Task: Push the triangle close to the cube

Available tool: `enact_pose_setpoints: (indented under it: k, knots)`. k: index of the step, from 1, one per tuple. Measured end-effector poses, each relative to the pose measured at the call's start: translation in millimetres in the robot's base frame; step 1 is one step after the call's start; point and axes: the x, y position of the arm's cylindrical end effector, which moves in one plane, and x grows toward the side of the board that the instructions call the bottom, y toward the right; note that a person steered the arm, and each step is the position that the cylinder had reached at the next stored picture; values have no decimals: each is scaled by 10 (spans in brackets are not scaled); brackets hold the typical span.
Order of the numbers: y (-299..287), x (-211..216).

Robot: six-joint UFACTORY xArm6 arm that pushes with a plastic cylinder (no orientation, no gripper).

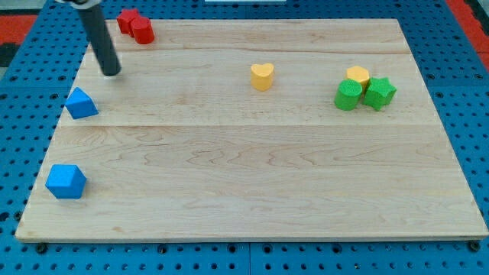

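A blue triangle block (81,103) lies near the board's left edge. A blue cube (66,182) sits below it at the lower left, about a hundred pixels away. My tip (111,73) rests on the board just above and to the right of the triangle, a small gap apart from it. The dark rod rises from the tip toward the view's top left.
Two red blocks (136,26) touch each other at the top left. A yellow heart block (262,76) is at top centre. A yellow block (357,76) and two green blocks (348,95) (379,93) cluster at the right. The wooden board (252,176) lies on a blue pegboard.
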Motion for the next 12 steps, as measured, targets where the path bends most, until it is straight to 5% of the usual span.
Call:
enact_pose_setpoints:
  k: [4,6,8,10,12]
  knots:
    - [-99,1883]
    - [-89,881]
    - [-498,1421]
    - [-147,1606]
    - [1712,1298]
